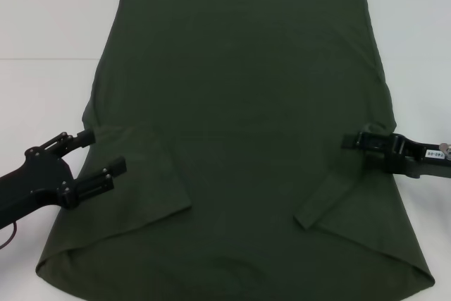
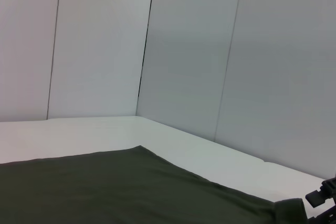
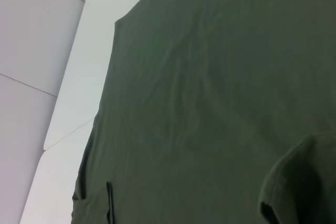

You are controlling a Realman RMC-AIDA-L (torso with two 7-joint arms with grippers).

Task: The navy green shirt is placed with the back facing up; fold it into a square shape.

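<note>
The navy green shirt (image 1: 239,125) is lying flat on the white counter (image 1: 49,26), sleeves folded inward. Soft, limp cloth: pinching side edges looks best. Left gripper (image 1: 95,156) is gaping, released, at the left edge; right gripper (image 1: 352,140) is at the right edge, its grip impossible to tell.

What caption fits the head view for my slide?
Both sleeves folded in on the navy green shirt; left gripper open at its left edge, right gripper at its right edge.

Head overhead; wrists low (shared shirt (image 1: 239,125))
</note>
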